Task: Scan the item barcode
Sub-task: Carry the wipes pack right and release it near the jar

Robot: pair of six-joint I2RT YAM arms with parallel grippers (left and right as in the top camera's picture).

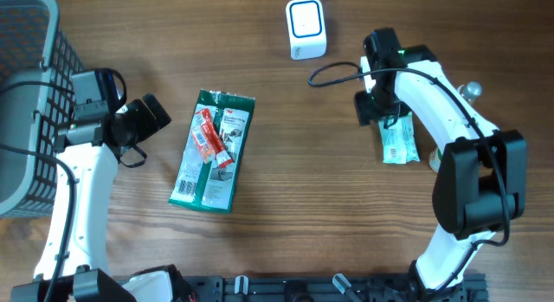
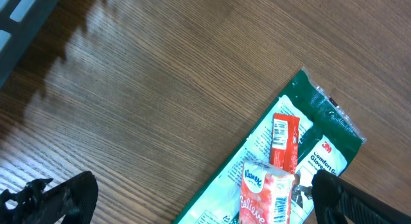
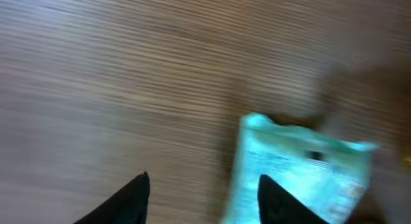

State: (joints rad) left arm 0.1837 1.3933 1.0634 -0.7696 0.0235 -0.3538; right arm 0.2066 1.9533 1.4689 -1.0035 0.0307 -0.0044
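Nearest to you, well short of the scanner (image 1: 306, 28) and off to its left, the big green pack (image 1: 214, 149) lies flat with red packets (image 1: 207, 138) on top of it. The left gripper (image 1: 154, 117) hangs just past the pack's edge on the side away from the scanner, fingers spread wide and holding nothing. A little closer to the scanner, and on its right, the pale green packet (image 1: 400, 139) lies flat on the wood. The right gripper (image 1: 379, 112) stands over the end of that packet that faces the scanner. Its wrist view is blurred, but the fingers are plainly parted, with bare table between them and the packet showing just beside one finger, so nothing is grasped. By my reading, you are at the pick-up step: no item is in hand and none is at the scanner. The next move calls for centring the parted fingers over the packet's near edge, closing on it and lifting it clear. Then carry it toward the scanner with the barcode turned to its window. Which face carries the code I cannot tell from these views, so expect you may need to rotate it. Farthest from you, the scanner sits with its blue-ringed face up and nothing over it.
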